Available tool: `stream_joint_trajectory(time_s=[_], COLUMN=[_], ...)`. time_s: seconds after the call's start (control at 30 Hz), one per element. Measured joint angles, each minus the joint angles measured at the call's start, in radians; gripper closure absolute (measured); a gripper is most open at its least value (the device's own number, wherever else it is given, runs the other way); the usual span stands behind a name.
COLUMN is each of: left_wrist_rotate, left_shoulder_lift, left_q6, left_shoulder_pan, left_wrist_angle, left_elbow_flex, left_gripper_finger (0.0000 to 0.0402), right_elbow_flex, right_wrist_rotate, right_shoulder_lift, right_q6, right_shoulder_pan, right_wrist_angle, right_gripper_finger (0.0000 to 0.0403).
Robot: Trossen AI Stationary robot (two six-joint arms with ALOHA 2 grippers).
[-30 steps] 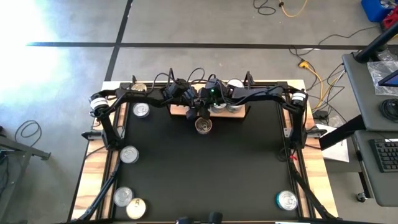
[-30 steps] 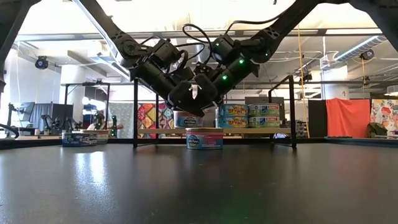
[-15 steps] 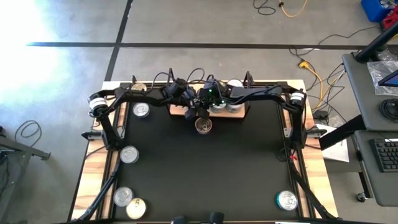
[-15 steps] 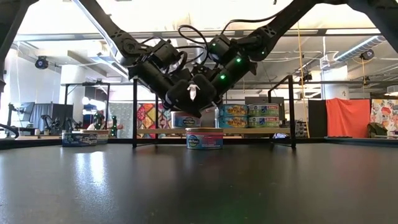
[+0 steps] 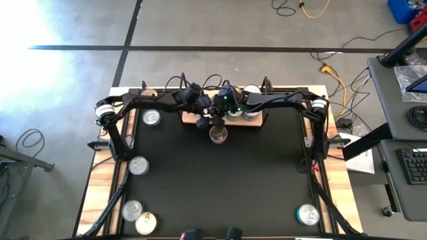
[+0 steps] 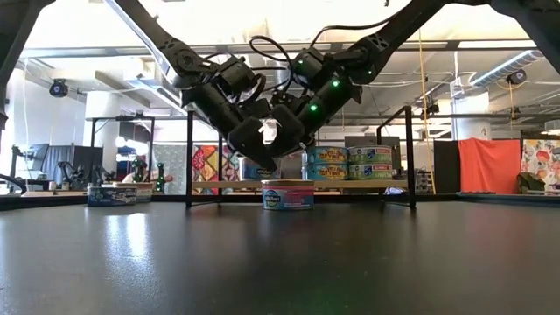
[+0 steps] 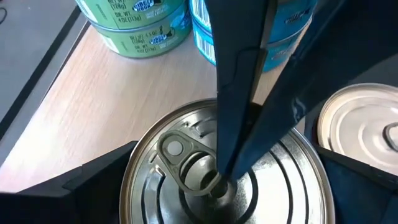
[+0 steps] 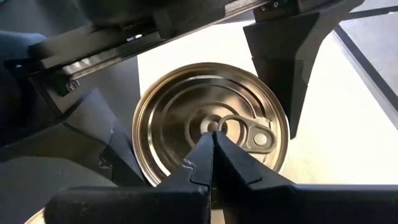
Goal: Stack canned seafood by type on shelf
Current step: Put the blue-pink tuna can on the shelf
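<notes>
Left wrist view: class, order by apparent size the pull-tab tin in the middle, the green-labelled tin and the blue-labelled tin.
1. Pull-tab tin, largest, though nearest the camera.
2-3. Green-labelled tin and blue-labelled tin: both cropped, too unsure to rank.

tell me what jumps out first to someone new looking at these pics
Both arms crowd together over the shelf at the table's far edge. The shut right gripper points its tips at a silver tin, with the open left gripper straddling it. Loose tins dot the table's left side.

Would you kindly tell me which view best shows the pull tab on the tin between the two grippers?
The right wrist view: the pull tab lies unobstructed. In the left wrist view a dark finger crosses it; the high and low views show no tab.
</notes>
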Motion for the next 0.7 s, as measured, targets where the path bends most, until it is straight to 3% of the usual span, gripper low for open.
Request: stream_joint_trajectory(time_s=[0.27,0.7], left_wrist_rotate=[-0.010,0.072], left_shoulder_lift=[0.001,0.022], left_q6=[0.026,0.008], left_shoulder_pan=[0.002,0.006], left_wrist_angle=[-0.034,0.002], left_elbow_flex=[0.033,0.010], left_gripper_finger=[0.0003,0.0003], right_elbow_flex=[-0.001,0.007], right_wrist_rotate=[0.031,0.024], right_shoulder_lift=[0.000,-0.013], right_q6=[0.010,0.025], right_shoulder_pan=[0.000,0.006], right_wrist_angle=[-0.010,0.004], right_gripper_finger=[0.0394,0.0394])
